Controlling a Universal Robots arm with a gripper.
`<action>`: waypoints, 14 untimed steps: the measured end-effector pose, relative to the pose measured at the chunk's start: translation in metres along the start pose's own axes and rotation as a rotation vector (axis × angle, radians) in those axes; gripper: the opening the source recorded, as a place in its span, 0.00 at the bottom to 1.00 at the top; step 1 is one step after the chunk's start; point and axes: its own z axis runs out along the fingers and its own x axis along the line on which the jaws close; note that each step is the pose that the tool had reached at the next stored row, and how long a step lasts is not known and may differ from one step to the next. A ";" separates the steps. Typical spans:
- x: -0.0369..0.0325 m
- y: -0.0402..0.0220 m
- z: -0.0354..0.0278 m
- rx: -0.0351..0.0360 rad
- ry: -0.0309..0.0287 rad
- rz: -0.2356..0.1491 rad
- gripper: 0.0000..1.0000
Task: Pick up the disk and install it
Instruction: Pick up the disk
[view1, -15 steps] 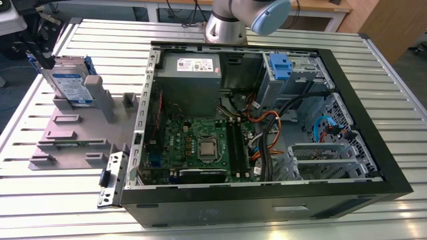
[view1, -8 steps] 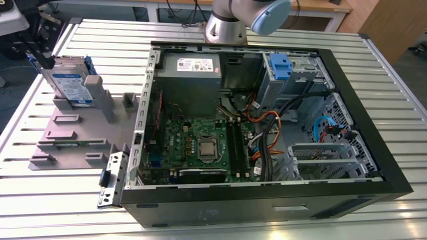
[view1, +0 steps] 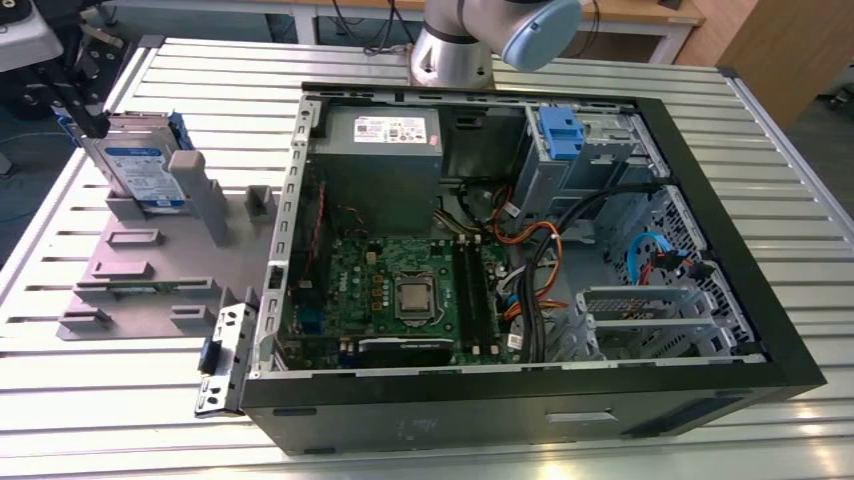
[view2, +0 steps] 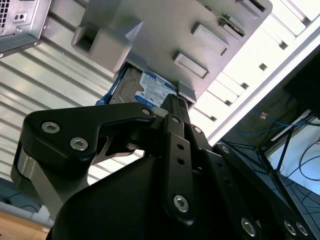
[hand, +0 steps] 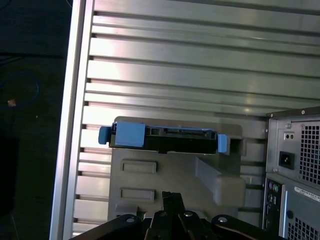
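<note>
The disk (view1: 143, 172) stands on edge in a slot of the grey holder plate (view1: 134, 270), at the exterior view's left, beside the open computer case (view1: 534, 400). Its blue-and-white label faces forward and blue rails run round its edges. My gripper (view1: 91, 122) hangs just above the disk's upper far corner, apart from it. In the first wrist view the disk (hand: 165, 140) shows edge-on beyond the gripper (hand: 171, 196), whose fingers lie together with nothing between them. In the second wrist view the gripper (view2: 170, 102) points at the disk's label (view2: 156, 89).
The case lies open on a slatted aluminium table (view1: 174, 60). Inside are a grey power supply (view1: 380, 135), a motherboard (view1: 400, 290), cables, and a drive bay with a blue caddy clip (view1: 561, 132). The table's edge runs close to the left of the holder plate.
</note>
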 end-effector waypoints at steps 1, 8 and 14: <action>0.0000 0.0000 0.0000 -0.0001 0.0001 -0.003 0.10; 0.0000 0.0000 0.0000 -0.0007 0.0011 -0.028 0.10; 0.0000 0.0000 0.0001 -0.0013 0.0020 -0.051 0.10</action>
